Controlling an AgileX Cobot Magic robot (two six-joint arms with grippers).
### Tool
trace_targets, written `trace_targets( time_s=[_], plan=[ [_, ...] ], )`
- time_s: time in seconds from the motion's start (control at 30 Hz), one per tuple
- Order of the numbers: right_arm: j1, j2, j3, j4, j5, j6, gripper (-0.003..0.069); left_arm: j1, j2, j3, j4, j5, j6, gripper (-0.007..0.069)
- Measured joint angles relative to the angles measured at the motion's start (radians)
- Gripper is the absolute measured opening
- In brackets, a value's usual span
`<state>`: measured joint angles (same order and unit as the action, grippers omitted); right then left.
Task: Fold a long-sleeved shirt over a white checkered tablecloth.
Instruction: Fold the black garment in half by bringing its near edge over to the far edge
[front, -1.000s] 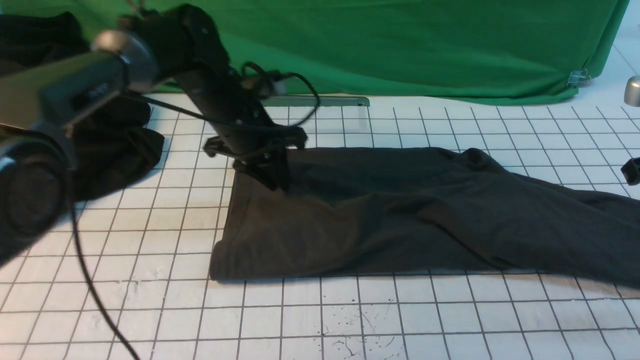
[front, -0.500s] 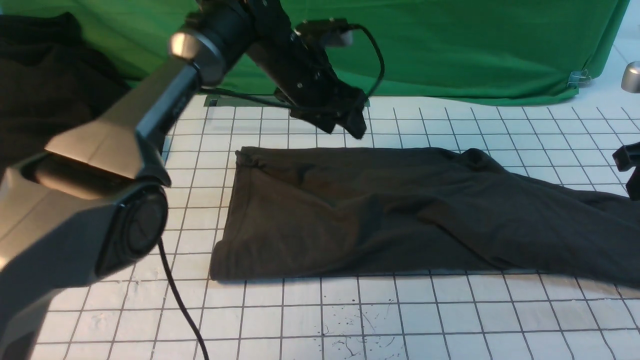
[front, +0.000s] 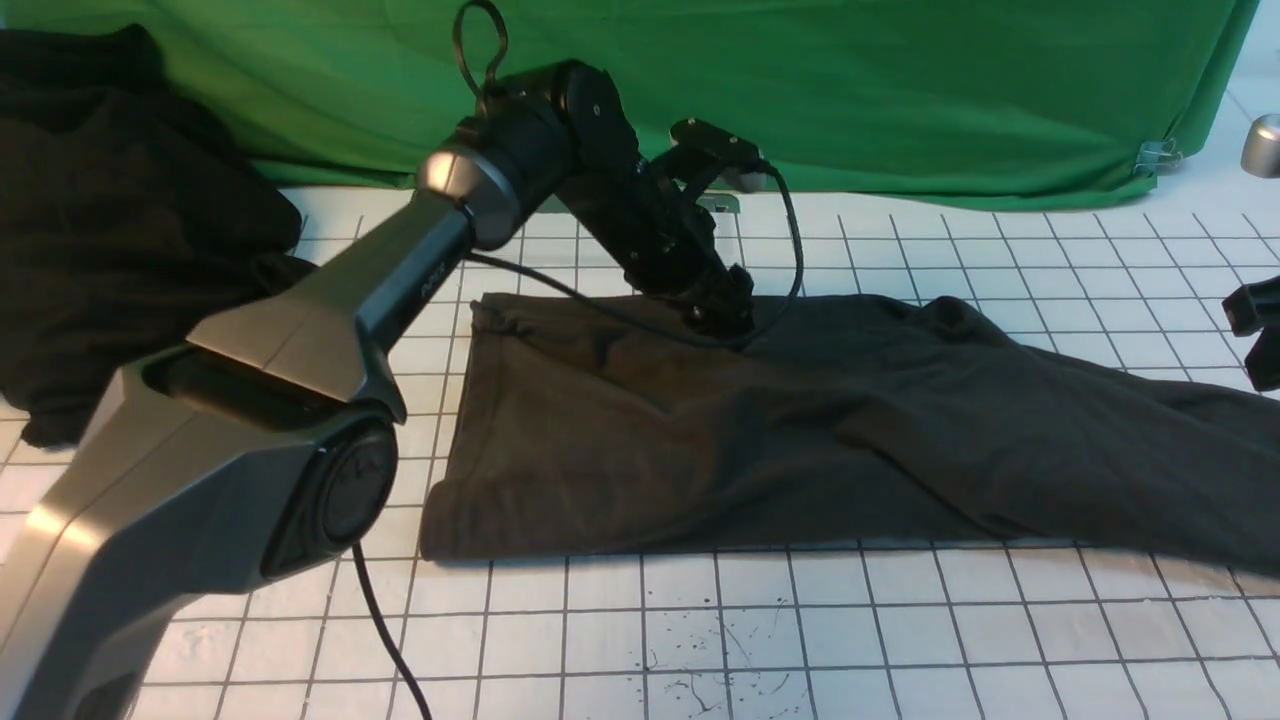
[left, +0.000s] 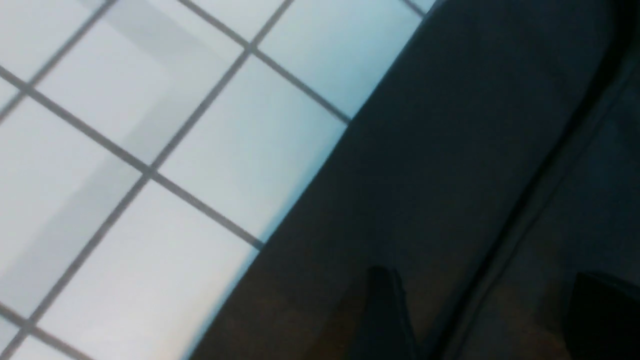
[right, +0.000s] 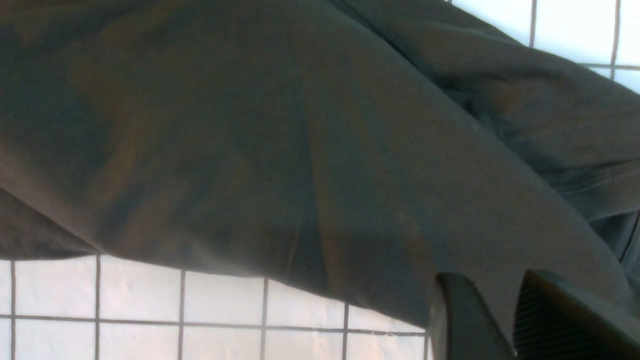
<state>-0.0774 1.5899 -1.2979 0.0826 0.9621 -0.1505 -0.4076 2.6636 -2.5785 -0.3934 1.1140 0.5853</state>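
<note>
Long-sleeved shirt (front: 800, 430): charcoal, lying flat on the white checkered tablecloth (front: 900, 640). It reaches from the middle of the table out to 3 o'clock, where it runs off the edge of the front view.
Lie of the cloth: a long, narrow band with a straight end toward 9 o'clock and rumpled layers toward 3 o'clock. No print shows. My guess is the sides are already turned in, so the band is ready for a fold across its length.
Left arm: comes in from 7 o'clock, rises to a high elbow, then slopes steeply down with the wrist tipped toward the shirt's 12 o'clock edge.
Left end effector (front: 725, 315): down at that far edge, touching or just above the cloth. In the wrist view its fingers (left: 385, 310) stand wide apart with flat fabric between them and nothing pinched, so it is released.
Why there: it looks placed to take up the far edge for the next fold.
Right end effector (front: 1262, 330): only a sliver shows at 3 o'clock, just above the sleeve end. Its wrist view shows two fingers close together over the cloth. I cannot tell whether any cloth is caught between them.
Black bundle (front: 120, 230): heaped at 10 o'clock, apart from the shirt, against the green backdrop (front: 850, 90).
</note>
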Motion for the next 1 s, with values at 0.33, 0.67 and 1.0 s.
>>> trace_targets(
  time_s=[0.33,0.67,1.0],
  plan=[
    [0.0,0.0,0.0,0.0,-0.001,-0.001,0.0195,0.0,0.023,-0.012,0.02,-0.013,0.048,0.0287],
    [0.0,0.0,0.0,0.0,-0.005,-0.003,0.0199,0.0,0.019,-0.017,0.001,0.037,0.053,0.001],
    [0.0,0.0,0.0,0.001,-0.005,-0.003,0.0199,0.023,-0.016,-0.076,0.014,0.035,0.017,0.001]
  ],
)
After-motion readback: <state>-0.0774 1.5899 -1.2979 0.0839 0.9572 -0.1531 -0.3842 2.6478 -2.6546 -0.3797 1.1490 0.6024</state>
